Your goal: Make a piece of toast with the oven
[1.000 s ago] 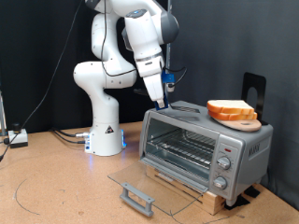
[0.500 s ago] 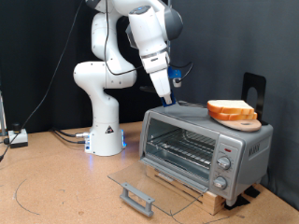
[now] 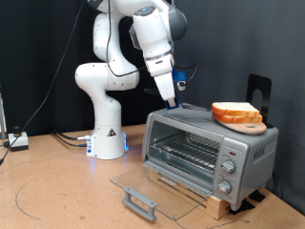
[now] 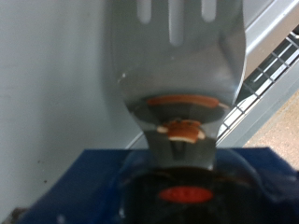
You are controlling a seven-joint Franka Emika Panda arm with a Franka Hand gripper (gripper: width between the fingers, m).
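Exterior view: gripper [image 3: 174, 92] clenched on a spatula [image 3: 181, 107], blade low over the oven [image 3: 210, 145] top, door dropped open; toast [image 3: 234, 112] on a board [image 3: 250, 125] to the exterior view's right of the blade; wrist view: spatula [image 4: 177, 75] blade fills frame, toast unseen.

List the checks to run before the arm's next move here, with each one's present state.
1. Door of the oven is open and lying flat: ok.
2. Wire rack has nothing on it: ok.
3. Piece of toast sits on the round board on top of the oven: ok.
4. Spatula is held in the gripper: ok.
5. Spatula blade is off the oven top: cannot tell.
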